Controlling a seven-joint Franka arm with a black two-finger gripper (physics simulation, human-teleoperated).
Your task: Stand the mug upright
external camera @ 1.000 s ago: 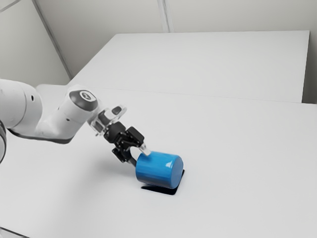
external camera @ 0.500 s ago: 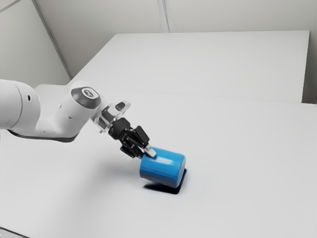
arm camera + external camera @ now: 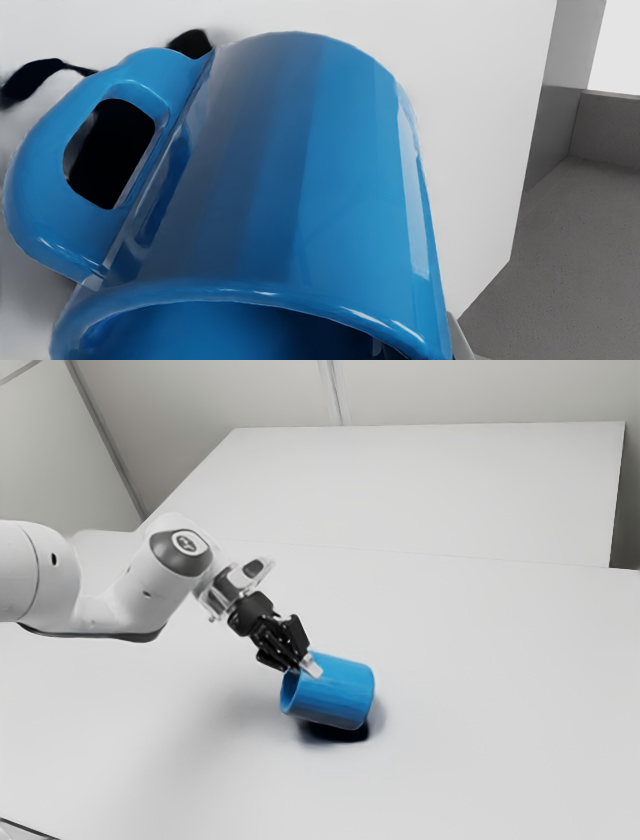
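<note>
The blue mug [image 3: 335, 692] hangs slightly above the table, lying on its side at a tilt, with its open end toward the arm and its base facing the exterior view's right. My gripper [image 3: 304, 667] is shut on the mug's wall at the rim, a light fingertip outside and the other finger in the mouth. In the wrist view the mug [image 3: 320, 175] has its handle [image 3: 35, 175] out to one side, and the gripper [image 3: 422, 347] pinches the rim at the side opposite the handle.
The white table [image 3: 480, 690] extends around the mug, with a dark shadow on it beneath. Behind stands a raised white surface [image 3: 420, 485]. The wrist view shows a table edge and grey floor [image 3: 565, 250] beyond it.
The fingers have come together on the mug's rim. The hand has risen and moved toward the exterior view's right; the mug has lifted off the table, its mouth turning more into view.
</note>
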